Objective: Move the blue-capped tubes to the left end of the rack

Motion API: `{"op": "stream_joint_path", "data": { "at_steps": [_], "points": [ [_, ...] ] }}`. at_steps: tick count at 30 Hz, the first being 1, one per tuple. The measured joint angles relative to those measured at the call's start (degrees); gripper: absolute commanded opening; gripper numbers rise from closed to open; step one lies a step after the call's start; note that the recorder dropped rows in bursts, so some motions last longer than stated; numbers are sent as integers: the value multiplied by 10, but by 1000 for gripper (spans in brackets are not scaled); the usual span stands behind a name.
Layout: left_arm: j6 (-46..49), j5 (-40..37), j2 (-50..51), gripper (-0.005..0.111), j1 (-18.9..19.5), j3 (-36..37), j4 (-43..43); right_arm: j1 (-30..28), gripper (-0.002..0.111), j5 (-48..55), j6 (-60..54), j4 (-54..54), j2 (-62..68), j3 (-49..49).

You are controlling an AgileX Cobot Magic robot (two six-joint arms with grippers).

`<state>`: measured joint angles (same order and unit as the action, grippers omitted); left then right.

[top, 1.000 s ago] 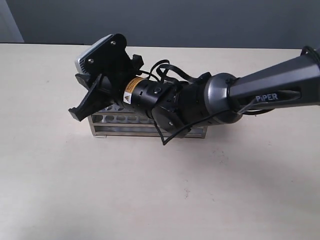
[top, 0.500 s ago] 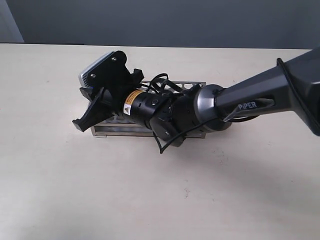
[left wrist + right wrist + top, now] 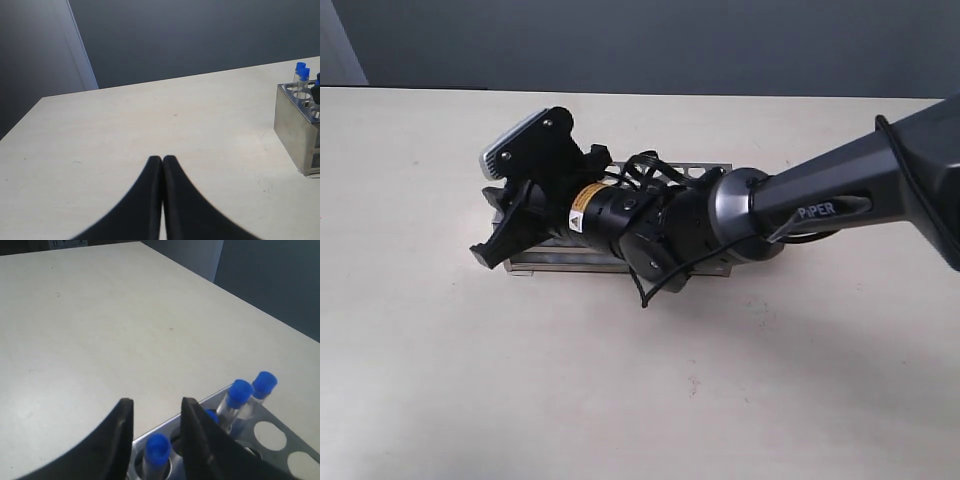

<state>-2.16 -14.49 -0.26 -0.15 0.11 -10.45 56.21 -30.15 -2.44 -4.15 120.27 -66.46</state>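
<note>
One pale beige tabletop under rack; dark grey wall behind.

Right arm stretched across rack from its right end, wrist angled down over its left end. Right gripper at rack's left end, fingers parted with clear gap. Left gripper well apart from rack, beyond one end, low, fingers pressed together.

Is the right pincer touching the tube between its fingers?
Apart. The right wrist view shows the open right pincer straddling the tube in the rack, with gaps on both sides.
</note>
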Motion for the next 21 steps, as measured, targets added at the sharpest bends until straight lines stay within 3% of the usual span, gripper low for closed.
{"op": "stream_joint_path", "data": {
  "at_steps": [4, 11, 16, 21],
  "points": [
    [0, 0, 0, 0, 0, 0, 0, 0, 1, 29, -2, 42, -48, 0],
    [0, 0, 0, 0, 0, 0, 0, -14, 0, 139, -152, 156, -250, -1],
    [0, 0, 0, 0, 0, 0, 0, -90, 0, 265, -189, 196, -397, 29],
    [0, 0, 0, 0, 0, 0, 0, -164, 0, 291, -190, 233, -551, 141]
  ]
}}
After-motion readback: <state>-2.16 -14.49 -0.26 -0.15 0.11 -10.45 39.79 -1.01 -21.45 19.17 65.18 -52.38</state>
